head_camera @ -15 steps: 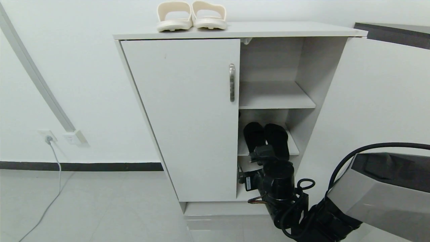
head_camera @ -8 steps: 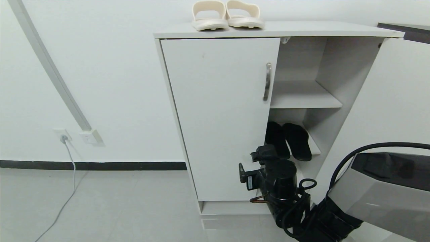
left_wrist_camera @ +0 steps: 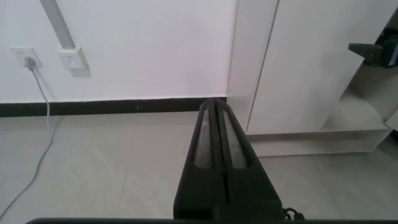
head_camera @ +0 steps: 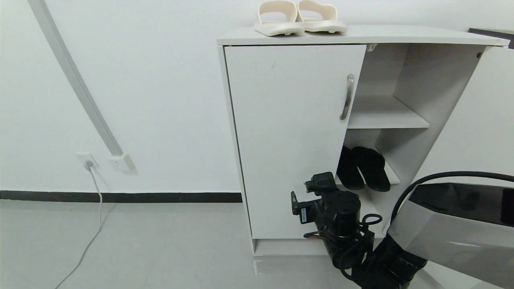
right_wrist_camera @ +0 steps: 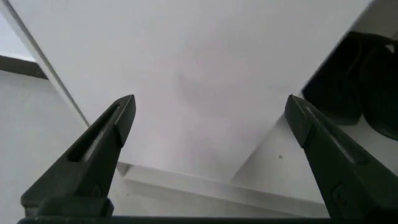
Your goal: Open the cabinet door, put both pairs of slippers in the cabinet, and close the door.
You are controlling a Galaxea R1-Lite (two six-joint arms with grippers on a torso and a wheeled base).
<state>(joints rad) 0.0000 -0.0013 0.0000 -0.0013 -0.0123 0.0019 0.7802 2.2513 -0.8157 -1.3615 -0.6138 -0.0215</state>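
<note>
A white cabinet (head_camera: 361, 38) stands against the wall, with its left door (head_camera: 293, 132) shut and its right door (head_camera: 478, 120) swung open. A cream pair of slippers (head_camera: 301, 18) lies on the cabinet top. A black pair of slippers (head_camera: 363, 168) rests on a lower shelf inside the open half, also visible as black slippers (right_wrist_camera: 364, 81) in the right wrist view. My right arm (head_camera: 337, 212) hangs low before the shut door's bottom edge; my right gripper (right_wrist_camera: 211, 106) is open and holds nothing. My left gripper (left_wrist_camera: 214, 134) is shut and empty, above the floor left of the cabinet.
A wall socket with a grey cable (head_camera: 89, 163) and a slanted conduit (head_camera: 76, 80) are on the wall to the left. Bare grey floor (head_camera: 140, 249) spreads left of the cabinet. An upper shelf (head_camera: 385, 116) inside holds nothing.
The whole head picture has slid right, so the camera moved. Relative to the cabinet, my right arm has shifted left, from before the black slippers to before the shut door.
</note>
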